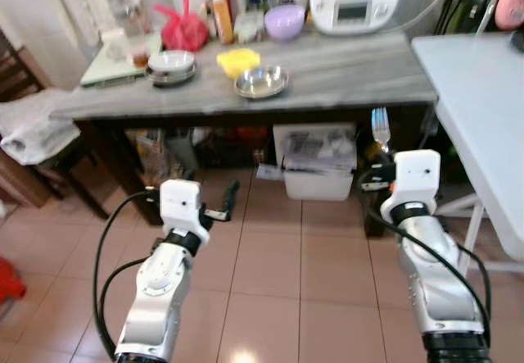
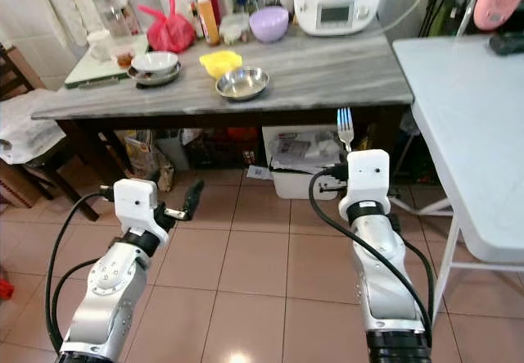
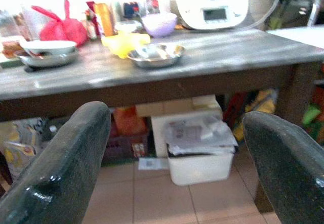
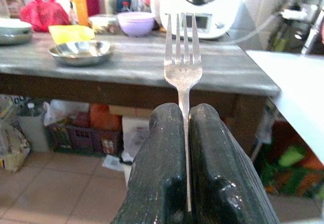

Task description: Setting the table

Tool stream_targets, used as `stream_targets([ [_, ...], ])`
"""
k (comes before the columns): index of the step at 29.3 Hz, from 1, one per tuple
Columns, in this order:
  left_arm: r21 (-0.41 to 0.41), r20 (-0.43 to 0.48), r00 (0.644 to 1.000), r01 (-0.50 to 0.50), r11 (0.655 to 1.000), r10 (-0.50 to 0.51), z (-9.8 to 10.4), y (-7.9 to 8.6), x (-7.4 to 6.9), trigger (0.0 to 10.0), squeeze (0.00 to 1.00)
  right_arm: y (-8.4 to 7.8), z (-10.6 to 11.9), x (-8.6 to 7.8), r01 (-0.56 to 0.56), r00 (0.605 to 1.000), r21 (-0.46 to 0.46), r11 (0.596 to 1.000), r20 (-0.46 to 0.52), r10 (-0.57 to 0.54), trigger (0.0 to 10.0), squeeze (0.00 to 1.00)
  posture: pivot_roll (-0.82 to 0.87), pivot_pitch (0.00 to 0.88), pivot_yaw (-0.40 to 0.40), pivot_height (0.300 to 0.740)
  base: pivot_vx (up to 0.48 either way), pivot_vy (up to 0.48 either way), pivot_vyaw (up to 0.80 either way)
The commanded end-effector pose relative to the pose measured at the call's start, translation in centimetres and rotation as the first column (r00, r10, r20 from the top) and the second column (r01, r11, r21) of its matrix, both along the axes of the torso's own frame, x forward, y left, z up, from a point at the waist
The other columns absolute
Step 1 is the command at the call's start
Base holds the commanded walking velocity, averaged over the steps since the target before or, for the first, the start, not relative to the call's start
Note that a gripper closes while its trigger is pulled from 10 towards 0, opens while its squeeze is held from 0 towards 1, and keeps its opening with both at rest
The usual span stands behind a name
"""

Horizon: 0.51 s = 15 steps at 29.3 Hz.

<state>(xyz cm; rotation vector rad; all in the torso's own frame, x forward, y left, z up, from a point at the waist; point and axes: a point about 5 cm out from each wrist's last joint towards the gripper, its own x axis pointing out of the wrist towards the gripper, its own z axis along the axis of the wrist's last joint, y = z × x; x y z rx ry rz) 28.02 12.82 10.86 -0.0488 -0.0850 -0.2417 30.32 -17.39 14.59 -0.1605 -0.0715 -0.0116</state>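
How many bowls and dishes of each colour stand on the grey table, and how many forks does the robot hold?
Steel dishes: 2, one near the front edge, one under the white bowl.
White bowl: 1.
Yellow bowl: 1.
Purple bowl: 1.
Fork: 1, in the right gripper.
Total: 6.

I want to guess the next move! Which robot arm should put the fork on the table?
The right. Its right gripper already pinches the fork, tines up, facing the grey table. The left gripper is open, holding nothing.
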Motion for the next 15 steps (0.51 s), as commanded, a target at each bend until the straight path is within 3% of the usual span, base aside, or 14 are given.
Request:
stream_targets([
  [1, 0.017, -0.009, 0.999, -0.034, 0.999, 0.034, -0.14, 1.24, -0.04, 10.0, 0.00, 1.32, 0.30, 0.21, -0.038, 0.999, 0.011, 0.999, 0.013, 0.038, 10.0, 0.00, -0.14, 0.029, 0.125, 0.740, 0.352, 0.000, 0.00],
  [15, 0.007, -0.021, 1.000, -0.022, 1.000, 0.022, -0.41, 0.64, -0.15, 10.0, 0.00, 1.49, 0.64, 0.82, -0.041, 0.999, -0.005, 0.999, 0.028, 0.041, 10.0, 0.00, -0.14, 0.020, 0.114, 0.740, 0.352, 0.000, -0.08],
])
